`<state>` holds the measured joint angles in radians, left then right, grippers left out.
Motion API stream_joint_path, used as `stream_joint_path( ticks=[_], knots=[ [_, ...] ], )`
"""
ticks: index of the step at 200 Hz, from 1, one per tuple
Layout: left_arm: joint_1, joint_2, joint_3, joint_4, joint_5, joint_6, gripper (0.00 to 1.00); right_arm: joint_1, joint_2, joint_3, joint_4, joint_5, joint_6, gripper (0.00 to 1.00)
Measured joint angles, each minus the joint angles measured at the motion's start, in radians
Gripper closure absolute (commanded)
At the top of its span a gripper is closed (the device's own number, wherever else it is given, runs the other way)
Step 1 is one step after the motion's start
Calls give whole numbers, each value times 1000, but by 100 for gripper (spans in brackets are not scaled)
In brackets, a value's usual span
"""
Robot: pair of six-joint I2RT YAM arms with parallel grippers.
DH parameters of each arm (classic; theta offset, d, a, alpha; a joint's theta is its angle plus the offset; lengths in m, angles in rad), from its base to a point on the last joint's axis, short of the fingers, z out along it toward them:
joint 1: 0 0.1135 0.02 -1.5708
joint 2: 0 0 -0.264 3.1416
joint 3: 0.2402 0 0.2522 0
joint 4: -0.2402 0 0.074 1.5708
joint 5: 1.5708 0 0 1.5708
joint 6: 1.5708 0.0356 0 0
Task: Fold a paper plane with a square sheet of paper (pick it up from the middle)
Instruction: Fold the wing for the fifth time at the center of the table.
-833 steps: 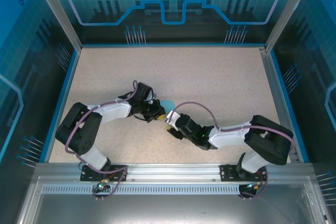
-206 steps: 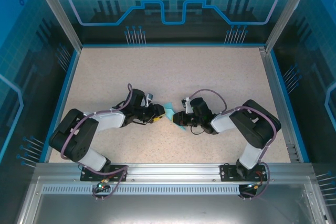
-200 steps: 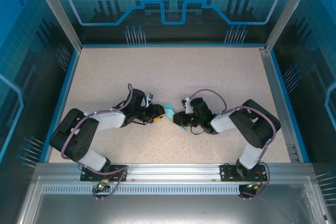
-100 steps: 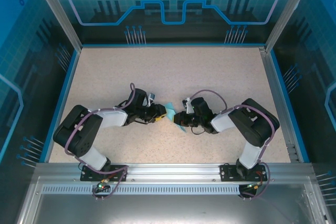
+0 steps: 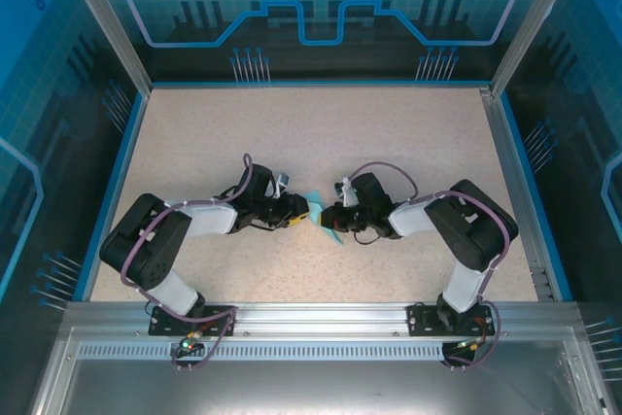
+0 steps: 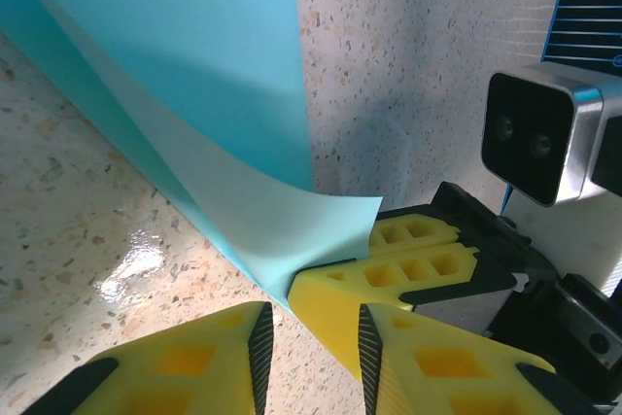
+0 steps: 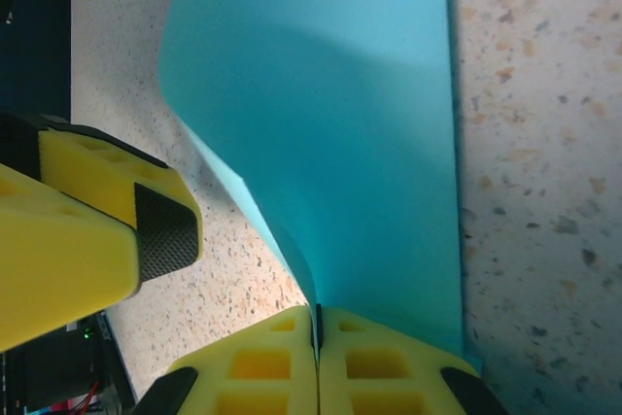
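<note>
On the left, the left tool (image 6: 313,337) lay low over the speckled worktop (image 5: 389,133), near the middle of it. Its two yellow fingers (image 6: 185,362) stood slightly apart with bare worktop showing in the gap, so it was open and held nothing. Its tips sat just beside the lower edge of the paper; whether they touched it could not be told.

Between the two tools was the square sheet of paper (image 6: 214,94), light blue and thin. It was no longer flat. One part lay on the worktop with a straight, clean edge, and another part rose off the surface in a smooth curl (paler on its underside, deeper cyan on the face that caught less light). The raised flap swept down to a narrow point at the front of the right tool. From the right wrist camera the sheet looked like a broad cyan panel with a long straight side on the right, a bowed fold line along its left side and a soft shadow across its upper half. From overhead it showed as a small angular cyan shape, pointed at both ends, right between the two sets of fingers.

On the right, the right tool (image 7: 317,337) was closed, its yellow pads pressed together with the sheet's lower edge pinched in the seam between them.
</note>
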<state>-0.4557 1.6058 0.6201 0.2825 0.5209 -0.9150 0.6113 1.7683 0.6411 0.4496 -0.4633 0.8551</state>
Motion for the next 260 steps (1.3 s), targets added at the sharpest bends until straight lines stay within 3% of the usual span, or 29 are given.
stream_joint_path(
  ticks=[105, 260],
  knots=[
    [-14, 35, 0, 48, 0, 11, 73, -32, 51, 66, -74, -116, 10, 96],
    [-17, 107, 13, 61, -1, 36, 76, -43, 94, 89, -94, -151, 21, 96]
  ],
)
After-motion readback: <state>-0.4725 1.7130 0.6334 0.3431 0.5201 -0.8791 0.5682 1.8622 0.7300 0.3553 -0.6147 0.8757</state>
